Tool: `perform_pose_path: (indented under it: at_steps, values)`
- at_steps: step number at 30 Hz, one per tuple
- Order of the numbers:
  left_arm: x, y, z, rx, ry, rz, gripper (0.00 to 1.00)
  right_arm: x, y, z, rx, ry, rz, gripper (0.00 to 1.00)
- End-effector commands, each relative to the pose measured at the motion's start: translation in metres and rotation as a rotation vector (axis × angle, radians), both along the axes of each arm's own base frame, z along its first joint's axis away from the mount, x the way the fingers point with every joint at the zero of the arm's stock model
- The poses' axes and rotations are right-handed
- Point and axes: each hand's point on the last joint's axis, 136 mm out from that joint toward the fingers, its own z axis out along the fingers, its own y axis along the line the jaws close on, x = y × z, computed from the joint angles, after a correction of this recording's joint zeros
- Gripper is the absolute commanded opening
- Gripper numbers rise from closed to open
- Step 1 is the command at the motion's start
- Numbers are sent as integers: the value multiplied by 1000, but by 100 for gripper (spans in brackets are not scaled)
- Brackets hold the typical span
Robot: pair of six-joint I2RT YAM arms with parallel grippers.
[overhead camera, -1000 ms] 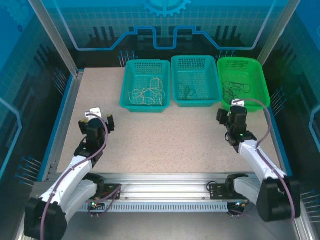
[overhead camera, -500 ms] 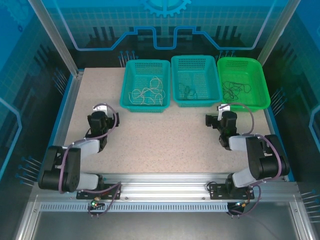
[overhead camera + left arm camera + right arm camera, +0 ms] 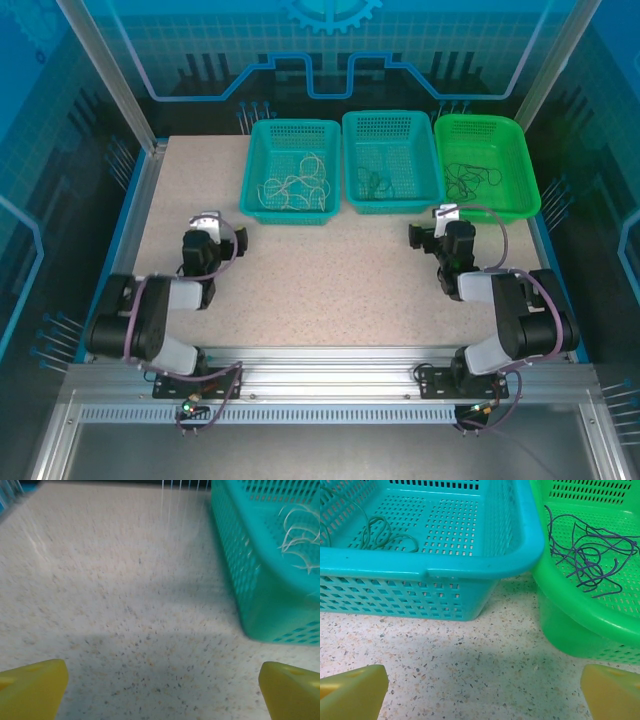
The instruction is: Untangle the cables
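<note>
Left gripper (image 3: 161, 692) hovers low, fingers spread wide over the tabletop (image 3: 125, 605); right gripper (image 3: 482, 695) gapes too. Along the far edge: pale cables (image 3: 295, 185) in the left teal basket (image 3: 285, 215), green cables (image 3: 385, 532) in the middle teal basket (image 3: 445, 565), purple cables (image 3: 585, 560) in the green basket (image 3: 570, 630).

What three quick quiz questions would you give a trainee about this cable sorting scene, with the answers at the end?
1. Multiple choice: the cables in the green basket are A) pale beige, B) purple, C) red.
2. True or false: the right end effector is shut on a cable.
3. Fill in: the pale beige cables lie in the ____ teal basket.
Key: 1 B; 2 false, it is open over bare table; 3 left.
</note>
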Motion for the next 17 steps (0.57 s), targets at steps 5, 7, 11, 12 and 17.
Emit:
perform_pose_path:
  at_steps: [5, 7, 11, 12, 17]
  values:
    - [17, -3, 23, -22, -98, -13, 99, 5, 4, 8, -3, -34, 20, 100]
    - [17, -3, 24, -20, -105, -13, 99, 5, 4, 8, -3, -33, 19, 100]
    - [17, -5, 24, -19, -98, -24, 99, 5, 4, 8, -5, -34, 21, 100]
    - [17, -7, 23, -19, -97, -32, 99, 5, 3, 8, -6, -32, 20, 100]
    - [17, -7, 23, -20, -97, -33, 99, 5, 3, 8, -4, -34, 20, 100]
